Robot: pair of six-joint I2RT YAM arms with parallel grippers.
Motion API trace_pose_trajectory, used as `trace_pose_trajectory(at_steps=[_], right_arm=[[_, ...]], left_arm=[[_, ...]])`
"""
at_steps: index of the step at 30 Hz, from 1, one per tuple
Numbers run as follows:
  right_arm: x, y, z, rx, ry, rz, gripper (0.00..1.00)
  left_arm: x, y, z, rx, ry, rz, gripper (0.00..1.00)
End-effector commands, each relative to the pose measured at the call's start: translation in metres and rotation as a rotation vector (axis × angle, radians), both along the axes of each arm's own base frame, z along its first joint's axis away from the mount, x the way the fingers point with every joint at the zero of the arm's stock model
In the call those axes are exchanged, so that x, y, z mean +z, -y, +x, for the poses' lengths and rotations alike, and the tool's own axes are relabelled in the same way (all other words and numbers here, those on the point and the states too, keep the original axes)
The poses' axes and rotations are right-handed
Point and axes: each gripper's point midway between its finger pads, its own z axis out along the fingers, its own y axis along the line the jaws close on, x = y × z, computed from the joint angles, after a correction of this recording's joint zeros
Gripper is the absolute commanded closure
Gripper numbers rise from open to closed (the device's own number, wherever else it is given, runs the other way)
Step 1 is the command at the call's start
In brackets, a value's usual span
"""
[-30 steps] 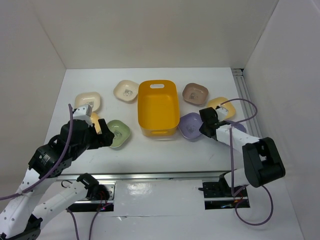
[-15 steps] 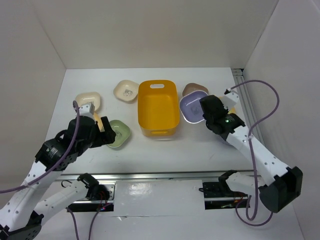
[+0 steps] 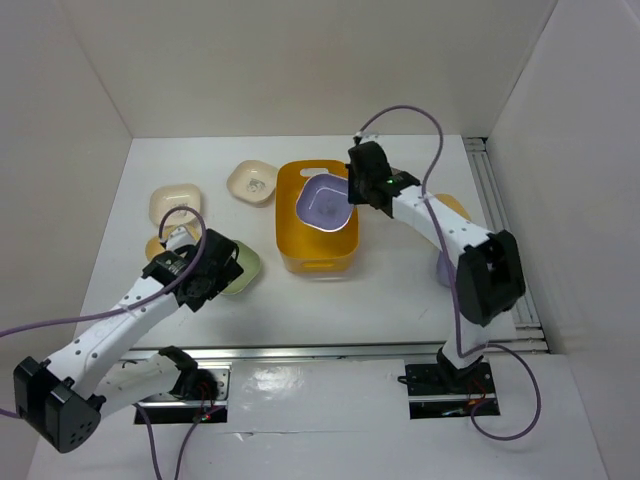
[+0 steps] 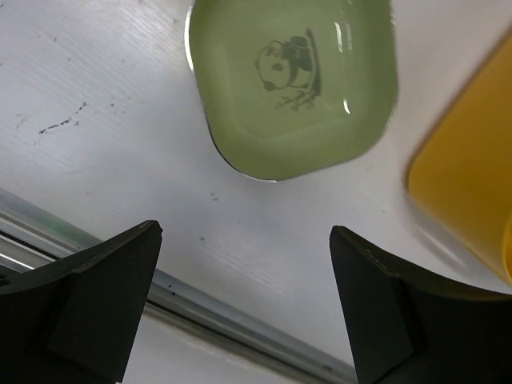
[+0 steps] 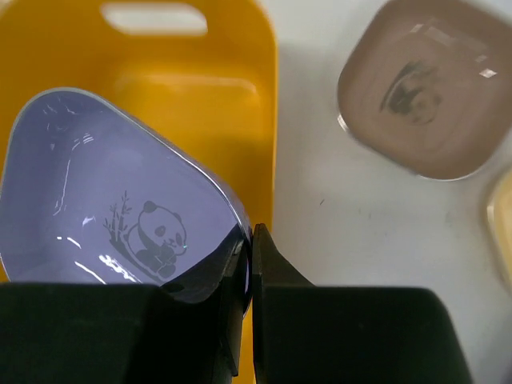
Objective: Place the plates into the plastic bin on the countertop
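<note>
One lavender plate (image 5: 120, 200) hangs tilted over the plastic bin (image 5: 268, 104), centre frame, nipped at its rim by my tightly closed right pincer (image 5: 248, 240). So thin a grip may slip, or the plate's corner clip the bin's right wall. My left pincer (image 4: 244, 240) gapes empty above the green plate (image 4: 292, 80), lower left.

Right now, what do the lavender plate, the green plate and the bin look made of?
lavender plate: smooth and glossy, sharp light glints inside, printed panda. Likely melamine or hard plastic; glazed ceramic can't be ruled out.
green plate: same gloss and panda print, probably the same material.
plastic bin: opaque yellow-orange, softer satin sheen, moulded handle slot. Looks like plastic.
</note>
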Motion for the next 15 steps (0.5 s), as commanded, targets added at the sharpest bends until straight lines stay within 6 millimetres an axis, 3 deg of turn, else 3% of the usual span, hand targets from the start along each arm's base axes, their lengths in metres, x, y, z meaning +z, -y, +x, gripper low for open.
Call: trace_pose_trajectory(at_steps=[1,2,4,8,10,13,15], right_arm=[[0.014,-0.024,0.019,0.140,0.040,-0.019,1.00],[-0.002,-0.022,0.028,0.130,0.011,-0.033,1.00],[-0.016,-0.029,0.033,0.145,-0.019,-0.034,1.00],[-0.033,-0.041,0.042,0.161,-0.041,-0.040,1.00],[-0.032,-0.046,0.051,0.155,-0.029,-0.027,1.00],[-0.050,-0.048,0.062,0.138,-0.061,-0.056,1.00],[-0.055,-0.055,0.072,0.133,-0.066,-0.071,0.93]], left_arm=[[-0.012,-0.014,0.015,0.162,0.057,0.008,0.00],[-0.015,-0.015,0.017,0.175,0.068,0.008,0.00],[-0.031,-0.027,0.017,0.209,0.033,0.021,0.00],[-0.051,-0.034,0.028,0.202,0.063,0.009,0.00],[-0.063,-0.040,0.027,0.213,0.049,0.005,0.00],[-0.072,-0.042,0.038,0.193,0.049,0.005,0.02],[-0.084,-0.043,0.038,0.169,0.023,0.006,0.02]])
